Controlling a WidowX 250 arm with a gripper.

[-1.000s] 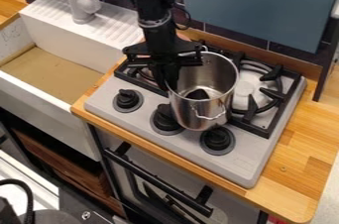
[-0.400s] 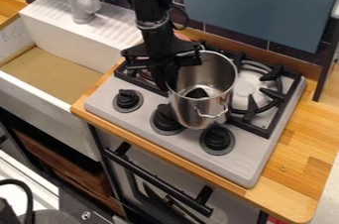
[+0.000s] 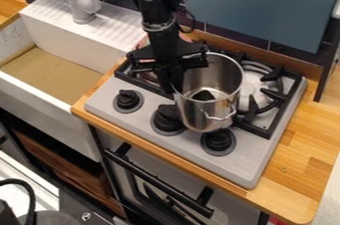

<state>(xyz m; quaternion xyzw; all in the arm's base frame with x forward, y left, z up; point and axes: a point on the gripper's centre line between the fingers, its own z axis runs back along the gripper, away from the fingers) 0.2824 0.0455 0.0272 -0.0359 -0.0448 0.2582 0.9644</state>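
The black pincer comes down over the left part of the stove and is closed on the rim of a shiny metal pot, pinching its wall on the left side. The pot is over the middle of the stove, towards its front edge, with its mouth facing up and a wire handle on its near side. Whether its base touches the stove cannot be told. Inside the pot, low down, shows a small dark shape; it may be a thing or a reflection.

Black grates lie across the back of the stove, and three black knobs line its front: one at the left, one in the middle and one at the right, close by the pot. The stove sits in a wooden counter. Left of the stove is a white sink with a flat tan bottom, and a grey faucet rises behind it. A blue panel is beyond the stove.
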